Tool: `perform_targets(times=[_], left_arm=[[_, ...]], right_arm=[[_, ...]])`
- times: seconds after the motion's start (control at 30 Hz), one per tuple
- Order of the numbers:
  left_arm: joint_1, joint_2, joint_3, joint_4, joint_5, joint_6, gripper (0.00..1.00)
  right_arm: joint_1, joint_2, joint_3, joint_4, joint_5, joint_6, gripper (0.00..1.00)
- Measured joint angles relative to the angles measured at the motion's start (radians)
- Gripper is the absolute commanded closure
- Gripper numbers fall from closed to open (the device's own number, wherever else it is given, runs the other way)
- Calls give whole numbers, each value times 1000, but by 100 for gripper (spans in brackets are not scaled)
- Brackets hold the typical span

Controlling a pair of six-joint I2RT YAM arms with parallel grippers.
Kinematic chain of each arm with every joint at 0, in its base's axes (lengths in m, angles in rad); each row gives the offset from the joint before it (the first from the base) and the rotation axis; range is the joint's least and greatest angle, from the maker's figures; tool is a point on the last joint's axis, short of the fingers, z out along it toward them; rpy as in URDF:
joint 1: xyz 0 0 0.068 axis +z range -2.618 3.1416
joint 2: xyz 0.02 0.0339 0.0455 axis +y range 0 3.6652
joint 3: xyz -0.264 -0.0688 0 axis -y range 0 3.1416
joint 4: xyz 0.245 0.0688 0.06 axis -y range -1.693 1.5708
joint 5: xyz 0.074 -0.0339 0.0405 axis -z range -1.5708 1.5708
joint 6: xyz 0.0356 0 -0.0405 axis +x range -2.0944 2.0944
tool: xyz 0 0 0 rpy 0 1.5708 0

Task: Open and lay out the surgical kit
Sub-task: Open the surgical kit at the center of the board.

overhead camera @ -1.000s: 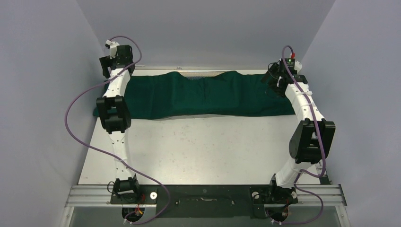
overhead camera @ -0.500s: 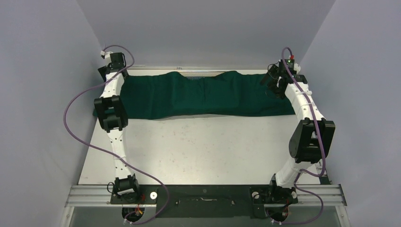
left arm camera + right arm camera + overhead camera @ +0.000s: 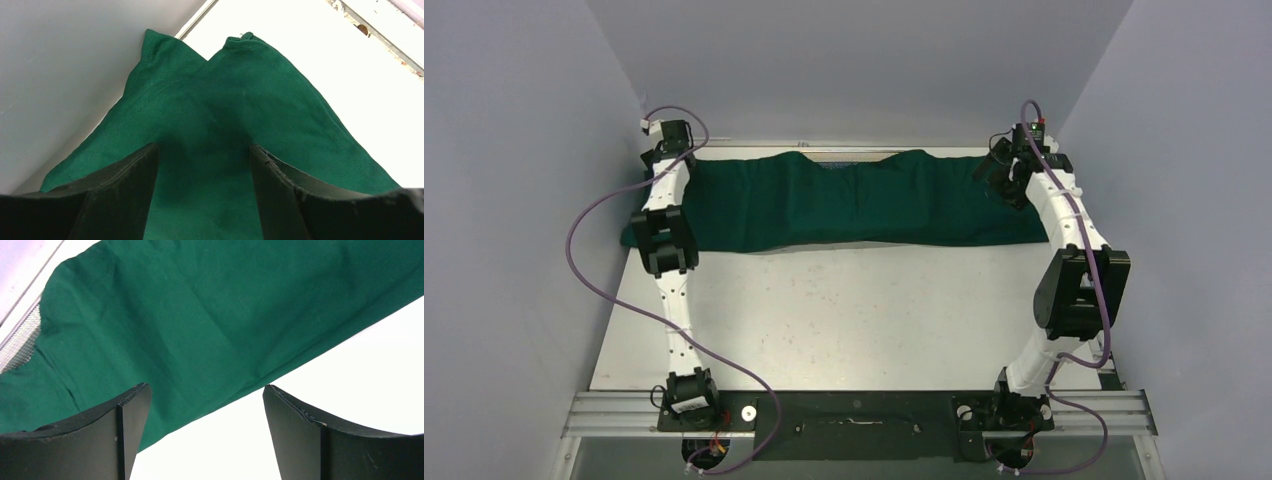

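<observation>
Dark green cloth (image 3: pixel 854 200) covers the wire-mesh tray (image 3: pixel 19 342) at the far tabletop (image 3: pixel 854 320) edge, its contents hidden. Left end effector (image 3: pixel 202 150) and right end effector (image 3: pixel 206 387) stand released above the cloth.

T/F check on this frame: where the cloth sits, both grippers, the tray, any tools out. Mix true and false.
1. The green cloth lies along the far edge of the table. True.
2. The right gripper holds forceps. False: its jaws stand apart, empty, over the cloth's near edge.
3. The wire-mesh tray peeks out from under the cloth. True.
4. The left gripper hangs over the table's middle. False: it is over the cloth's left end, beside the wall.
5. Gauze packets lie on the bare table. False: none are in view.
</observation>
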Motion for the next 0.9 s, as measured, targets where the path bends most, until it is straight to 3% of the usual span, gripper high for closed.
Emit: perform_targets(times=[0.27,0.43,0.63,0.9], left_arm=[[25,0,0,-10,52,-36,66],[28,0,0,-14,65,-52,72],[28,-6,-16,8,79,-39,98],[31,-8,-19,18,101,0,100]], right_arm=[[4,26,58,-10,-1,12,21],[14,48,90,-15,-4,13,21],[21,56,102,-22,-6,14,21],[21,81,118,-28,-5,15,22]])
